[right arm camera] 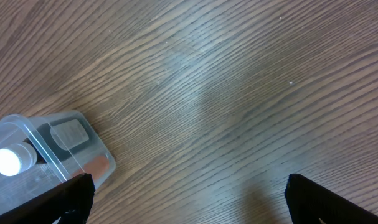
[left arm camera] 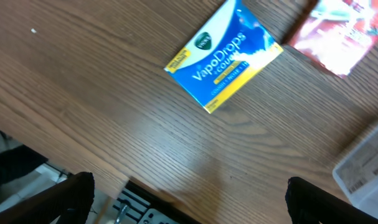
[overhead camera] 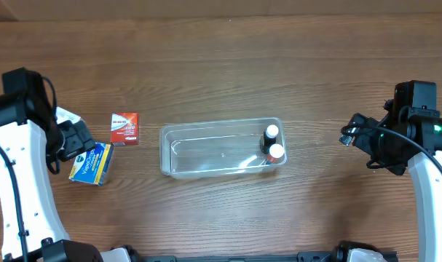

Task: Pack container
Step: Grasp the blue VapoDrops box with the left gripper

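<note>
Clear container sitting mid-table, bottles standing at its right end (packing seemingly partly done). Blue box and red box lying outside, to its left. Left gripper hovering near blue box, fingers wide; right gripper wide too, holding nothing.

Robot lab: left arm and right arm flank wooden table.

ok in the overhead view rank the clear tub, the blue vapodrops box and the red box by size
1. container, by far the largest
2. blue VapoDrops box
3. red box, only a little smaller than the blue one
</note>
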